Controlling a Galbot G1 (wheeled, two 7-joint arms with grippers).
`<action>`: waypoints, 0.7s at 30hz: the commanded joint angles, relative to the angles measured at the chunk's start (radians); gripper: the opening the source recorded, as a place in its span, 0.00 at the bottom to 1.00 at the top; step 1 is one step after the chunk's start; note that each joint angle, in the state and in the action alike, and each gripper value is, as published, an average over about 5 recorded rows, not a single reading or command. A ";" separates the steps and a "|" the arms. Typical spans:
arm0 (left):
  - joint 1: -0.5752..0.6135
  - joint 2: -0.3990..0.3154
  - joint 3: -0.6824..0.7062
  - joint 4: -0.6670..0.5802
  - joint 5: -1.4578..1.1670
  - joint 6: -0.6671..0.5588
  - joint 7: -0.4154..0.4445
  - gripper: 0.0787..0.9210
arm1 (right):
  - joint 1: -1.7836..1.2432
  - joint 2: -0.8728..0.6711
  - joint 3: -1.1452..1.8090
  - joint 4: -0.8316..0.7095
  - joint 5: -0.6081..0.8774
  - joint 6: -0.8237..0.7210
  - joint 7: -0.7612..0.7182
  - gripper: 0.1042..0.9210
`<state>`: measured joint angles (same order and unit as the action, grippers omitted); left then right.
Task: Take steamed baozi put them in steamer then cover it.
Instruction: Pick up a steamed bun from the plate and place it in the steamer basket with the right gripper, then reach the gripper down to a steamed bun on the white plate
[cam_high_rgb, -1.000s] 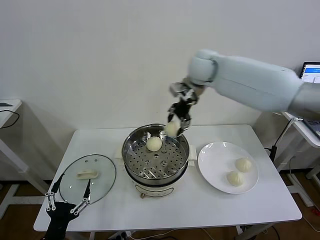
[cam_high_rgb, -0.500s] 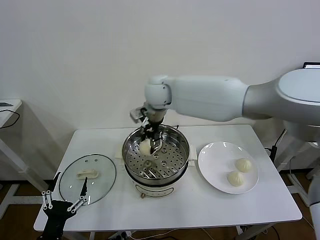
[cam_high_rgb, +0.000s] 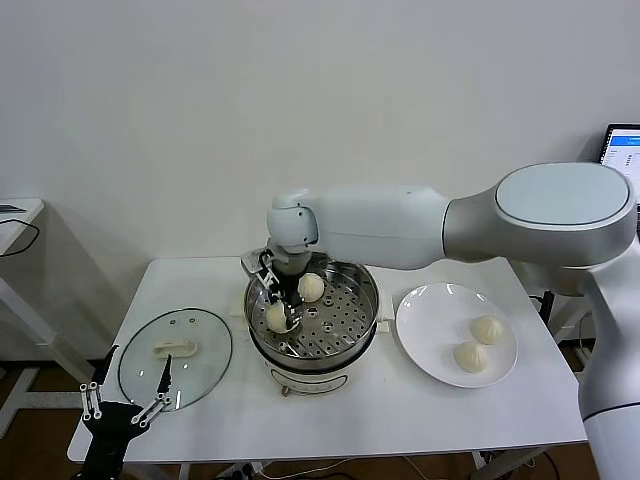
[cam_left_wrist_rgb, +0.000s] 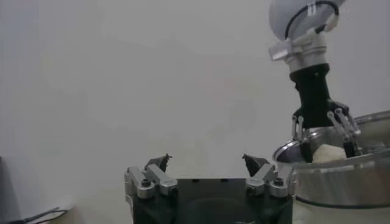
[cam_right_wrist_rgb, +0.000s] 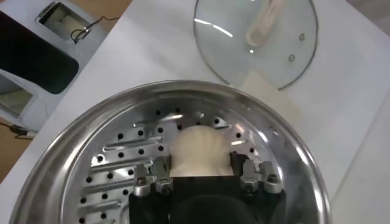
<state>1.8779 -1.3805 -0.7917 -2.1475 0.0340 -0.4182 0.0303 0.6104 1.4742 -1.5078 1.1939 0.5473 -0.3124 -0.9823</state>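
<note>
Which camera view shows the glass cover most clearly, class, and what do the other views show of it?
The head view is best: the whole cover lies flat on the table, left of the steamer, handle visible. The right wrist view shows most of the cover beyond the steamer rim, cut off at the picture edge. The left wrist view does not show it.

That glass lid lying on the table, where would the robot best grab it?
Probably by the cream handle in the middle of the lid, coming straight down from above. The lid lies flat, handle up, and its glass dome is wide and smooth, so the raised bar is the one part jaws can close across. The left gripper is open nearby.
</note>
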 joint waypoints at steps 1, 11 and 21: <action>0.000 -0.001 -0.002 0.000 0.000 -0.001 -0.002 0.88 | -0.020 0.012 -0.005 -0.003 -0.004 -0.008 0.018 0.75; -0.004 -0.003 0.004 0.002 0.000 0.002 -0.004 0.88 | 0.065 -0.225 0.092 0.188 -0.099 0.019 -0.040 0.88; -0.009 0.001 0.018 0.006 0.006 0.006 -0.004 0.88 | 0.129 -0.676 0.277 0.150 -0.301 0.284 -0.316 0.88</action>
<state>1.8707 -1.3808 -0.7786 -2.1448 0.0375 -0.4141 0.0265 0.6955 1.0766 -1.3302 1.3279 0.3643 -0.1712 -1.1470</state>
